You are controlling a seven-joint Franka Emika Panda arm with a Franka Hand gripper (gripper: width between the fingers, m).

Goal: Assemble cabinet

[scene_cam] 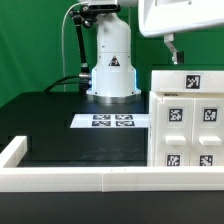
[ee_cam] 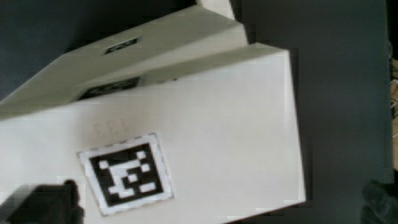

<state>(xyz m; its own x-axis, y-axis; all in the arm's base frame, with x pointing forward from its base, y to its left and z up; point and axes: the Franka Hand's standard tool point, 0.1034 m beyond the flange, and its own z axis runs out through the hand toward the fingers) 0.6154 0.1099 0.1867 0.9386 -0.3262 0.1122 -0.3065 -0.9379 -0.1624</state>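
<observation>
The cabinet (scene_cam: pixel 187 118) stands on the dark surface (scene_cam: pixel 60 125) at the corner where the surface's near edge meets the edge on the exterior view's right, just behind the low white rail (scene_cam: pixel 60 180) that borders the near edge. The marker board (scene_cam: pixel 112 121) lies flat a little apart from it, toward the middle of the surface, in front of the arm's base (scene_cam: pixel 112 70). The fingers (scene_cam: pixel 172 48) hang above the cabinet, apart as wide as they go and holding nothing; in the wrist view only dark blurred finger tips (ee_cam: pixel 45 205) show at the picture's border, over a broad white face with one square tag (ee_cam: pixel 125 177). I judge that the step in hand is the approach for a first grip on the cabinet. To do it well, the arm should come straight down, with the fingers set on both sides of a wall or edge thin enough to fit between them, and should not push the box against the rail. The cabinet looks upright, its tagged face toward the near edge; its long axis seems vertical, but the box is cut by the picture, so I cannot be sure
</observation>
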